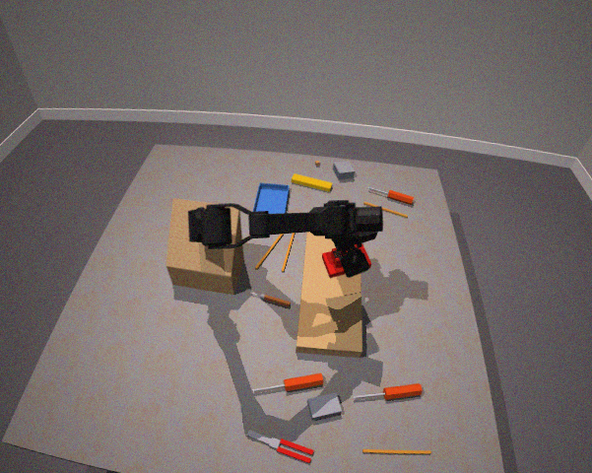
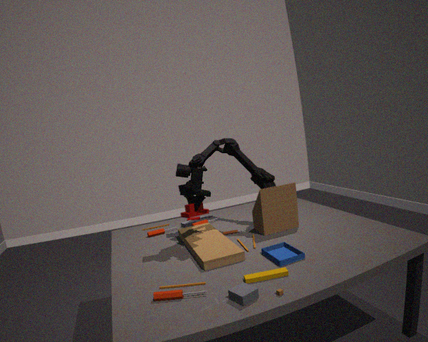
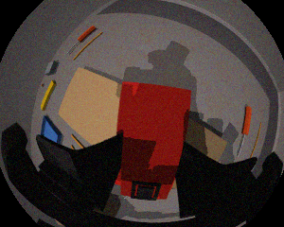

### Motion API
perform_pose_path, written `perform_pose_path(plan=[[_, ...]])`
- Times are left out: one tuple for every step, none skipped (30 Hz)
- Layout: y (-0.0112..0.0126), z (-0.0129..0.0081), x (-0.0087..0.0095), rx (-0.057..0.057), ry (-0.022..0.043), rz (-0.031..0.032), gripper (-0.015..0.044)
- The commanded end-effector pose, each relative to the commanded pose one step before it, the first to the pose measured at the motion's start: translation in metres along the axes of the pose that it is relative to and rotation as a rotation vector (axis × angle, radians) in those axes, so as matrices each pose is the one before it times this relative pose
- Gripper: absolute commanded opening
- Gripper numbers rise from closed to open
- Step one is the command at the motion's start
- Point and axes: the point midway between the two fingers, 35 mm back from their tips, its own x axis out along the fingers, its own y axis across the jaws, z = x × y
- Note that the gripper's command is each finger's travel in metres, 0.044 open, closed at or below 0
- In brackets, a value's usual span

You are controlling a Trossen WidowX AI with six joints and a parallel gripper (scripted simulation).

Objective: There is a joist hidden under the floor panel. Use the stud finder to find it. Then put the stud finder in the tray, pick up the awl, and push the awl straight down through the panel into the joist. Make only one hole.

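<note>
My gripper point(image 1: 349, 262) point(image 2: 194, 206) point(image 3: 151, 138) is shut on the red stud finder point(image 1: 333, 262) point(image 2: 194, 212) point(image 3: 153, 128). It holds the stud finder a little above the tan floor panel point(image 1: 331, 325) point(image 2: 212, 251) point(image 3: 88, 106), over the panel's right side near its middle. The blue tray point(image 1: 271, 197) point(image 2: 282, 254) point(image 3: 49, 129) stands empty beyond the panel's far end, to the left. The awl point(image 1: 275, 300) point(image 2: 229, 231), with a brown handle, lies on the mat between the panel and the cardboard box.
The arm's base sits on a cardboard box point(image 1: 201, 254) point(image 2: 278, 211). A yellow bar point(image 1: 311, 181) point(image 2: 265, 274), grey blocks point(image 1: 344, 168) point(image 1: 324, 406), orange-handled screwdrivers point(image 1: 400, 196) point(image 1: 303, 381) point(image 1: 402, 391), red pliers point(image 1: 292, 446) and thin orange sticks point(image 1: 396, 450) lie scattered around.
</note>
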Motion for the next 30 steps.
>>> perform_pose_path(plan=[[0.03910, 0.01694, 0.00045, -0.0816, -0.02455, 0.04680, 0.0000], [0.00924, 0.00353, 0.00102, -0.0213, -0.00262, 0.01073, 0.0000], [0.00923, 0.00349, 0.00107, -0.0213, -0.00243, 0.01058, 0.0000], [0.00921, 0.00345, 0.00113, -0.0214, -0.00222, 0.01042, 0.0000], [0.00920, 0.00341, 0.00118, -0.0214, -0.00202, 0.01027, 0.0000], [0.00918, 0.00338, 0.00124, -0.0214, -0.00182, 0.01012, 0.0000], [0.00917, 0.00334, 0.00130, -0.0214, -0.00161, 0.00998, 0.0000], [0.00915, 0.00330, 0.00135, -0.0214, -0.00140, 0.00983, 0.0000], [0.00913, 0.00325, 0.00141, -0.0214, -0.00119, 0.00968, 0.0000], [0.00911, 0.00321, 0.00147, -0.0214, -0.00098, 0.00953, 0.0000], [0.00908, 0.00317, 0.00153, -0.0214, -0.00076, 0.00938, 0.0000], [0.00906, 0.00312, 0.00159, -0.0214, -0.00055, 0.00924, 0.0000], [0.00903, 0.00308, 0.00165, -0.0214, -0.00033, 0.00909, 0.0000], [0.00901, 0.00303, 0.00171, -0.0214, -0.00011, 0.00894, 0.0000], [0.00898, 0.00299, 0.00178, -0.0213, 0.00011, 0.00880, 0.0000], [0.00895, 0.00294, 0.00184, -0.0213, 0.00033, 0.00866, 0.0000], [0.00892, 0.00289, 0.00190, -0.0213, 0.00055, 0.00851, 0.0000], [0.00889, 0.00284, 0.00197, -0.0213, 0.00078, 0.00837, 0.0000], [0.00885, 0.00279, 0.00203, -0.0212, 0.00100, 0.00823, 0.0000], [0.00882, 0.00274, 0.00210, -0.0212, 0.00123, 0.00808, 0.0000], [0.00878, 0.00268, 0.00216, -0.0212, 0.00145, 0.00794, 0.0000], [0.00874, 0.00263, 0.00223, -0.0211, 0.00168, 0.00780, 0.0000], [0.00870, 0.00258, 0.00229, -0.0211, 0.00191, 0.00766, 0.0000], [0.00866, 0.00252, 0.00236, -0.0210, 0.00214, 0.00752, 0.0000], [0.00862, 0.00247, 0.00243, -0.0210, 0.00237, 0.00738, 0.0000], [0.00857, 0.00241, 0.00249, -0.0209, 0.00260, 0.00725, 0.0000], [0.00852, 0.00235, 0.00256, -0.0209, 0.00283, 0.00711, 0.0000], [0.00848, 0.00229, 0.00263, -0.0208, 0.00307, 0.00697, 0.0000], [0.00843, 0.00223, 0.00270, -0.0207, 0.00330, 0.00684, 0.0000], [0.00838, 0.00217, 0.00276, -0.0207, 0.00353, 0.00670, 0.0000]])
